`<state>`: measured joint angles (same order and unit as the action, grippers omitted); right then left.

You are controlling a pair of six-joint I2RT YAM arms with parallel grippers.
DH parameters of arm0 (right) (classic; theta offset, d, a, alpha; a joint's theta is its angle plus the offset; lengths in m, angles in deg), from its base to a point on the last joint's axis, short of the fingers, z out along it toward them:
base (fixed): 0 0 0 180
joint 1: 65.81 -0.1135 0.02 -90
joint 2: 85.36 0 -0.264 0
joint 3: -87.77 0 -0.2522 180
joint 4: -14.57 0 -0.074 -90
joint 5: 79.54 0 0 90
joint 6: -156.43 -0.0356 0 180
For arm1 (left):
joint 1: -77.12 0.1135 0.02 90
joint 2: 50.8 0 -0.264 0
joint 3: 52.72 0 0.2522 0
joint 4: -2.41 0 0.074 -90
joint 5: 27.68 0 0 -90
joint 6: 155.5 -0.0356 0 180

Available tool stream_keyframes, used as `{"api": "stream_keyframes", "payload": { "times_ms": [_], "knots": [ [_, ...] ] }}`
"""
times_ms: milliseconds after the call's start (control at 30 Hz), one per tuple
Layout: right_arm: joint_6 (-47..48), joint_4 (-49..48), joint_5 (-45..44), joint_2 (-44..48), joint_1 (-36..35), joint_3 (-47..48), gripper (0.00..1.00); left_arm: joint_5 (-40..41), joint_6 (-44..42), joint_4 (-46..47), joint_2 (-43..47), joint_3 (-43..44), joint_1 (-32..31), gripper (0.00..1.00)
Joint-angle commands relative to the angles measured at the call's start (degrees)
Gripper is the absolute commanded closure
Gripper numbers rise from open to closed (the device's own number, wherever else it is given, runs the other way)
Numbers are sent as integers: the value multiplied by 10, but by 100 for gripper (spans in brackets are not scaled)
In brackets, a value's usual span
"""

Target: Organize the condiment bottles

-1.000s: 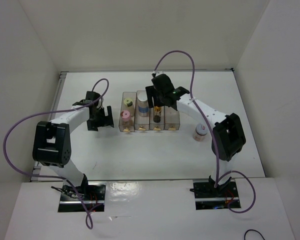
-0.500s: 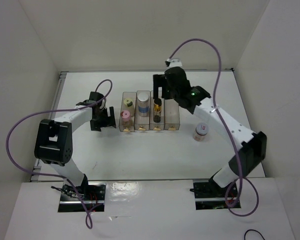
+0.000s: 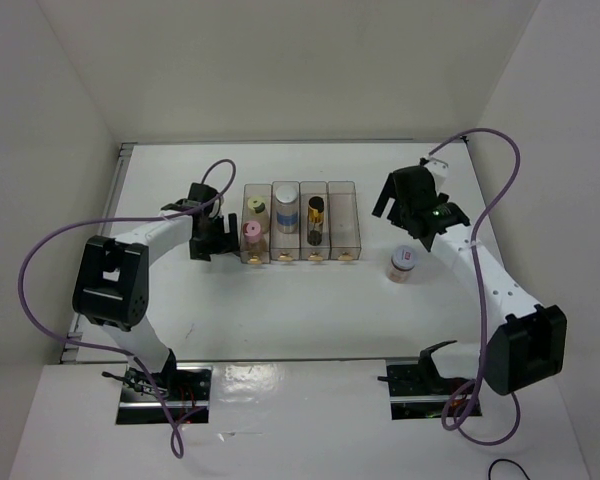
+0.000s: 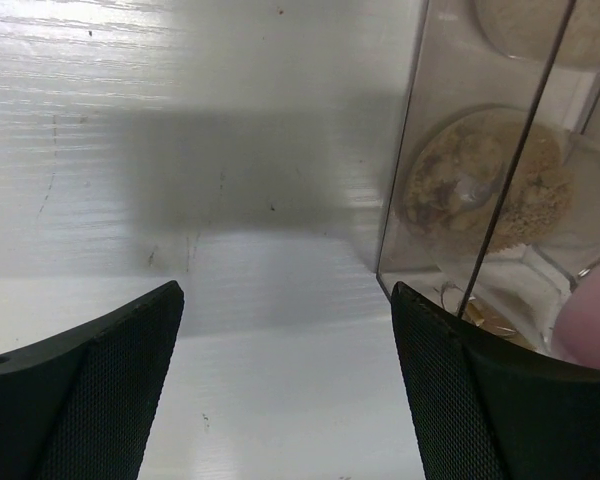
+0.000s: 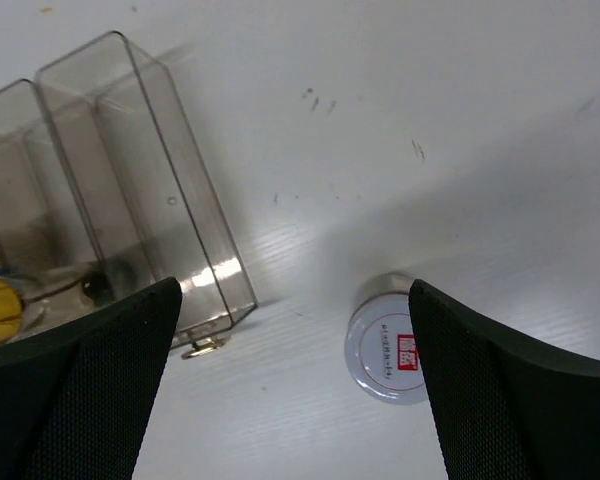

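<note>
Here, white table (image 3: 300,310) between plain white walls (image 3: 280,70)

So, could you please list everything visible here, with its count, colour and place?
Rack: 1, clear, table centre; rightmost compartment empty.
Green-cap bottle: 1, yellow-green cap, leftmost compartment, far end.
Pink-cap bottle: 1, pink cap, same compartment, near end.
White-cap bottle: 1, blue-white label, second compartment.
Dark-cap bottle: 1, amber, third compartment.
Red-marked bottle: 1, white cap, on table right of rack.
Table: 1, white.
Cables: 2, purple, along the arms.
Left gripper: black, open, beside rack's left wall.
Right gripper: black, open, near red-marked bottle.
</note>
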<state>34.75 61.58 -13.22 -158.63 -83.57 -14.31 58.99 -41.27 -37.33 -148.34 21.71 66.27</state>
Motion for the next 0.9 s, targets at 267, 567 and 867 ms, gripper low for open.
{"api": "stream_keyframes", "payload": {
  "times_ms": [267,567,867],
  "knots": [
    [-34,25,33,-13,26,-45,2,9,3,0,-10,20,-13,10],
    [-41,56,60,-7,48,-76,2,47,8,-32,29,25,-1,1],
    [-72,74,88,38,72,-102,2,47,3,-49,73,41,12,1]
  ]
}}
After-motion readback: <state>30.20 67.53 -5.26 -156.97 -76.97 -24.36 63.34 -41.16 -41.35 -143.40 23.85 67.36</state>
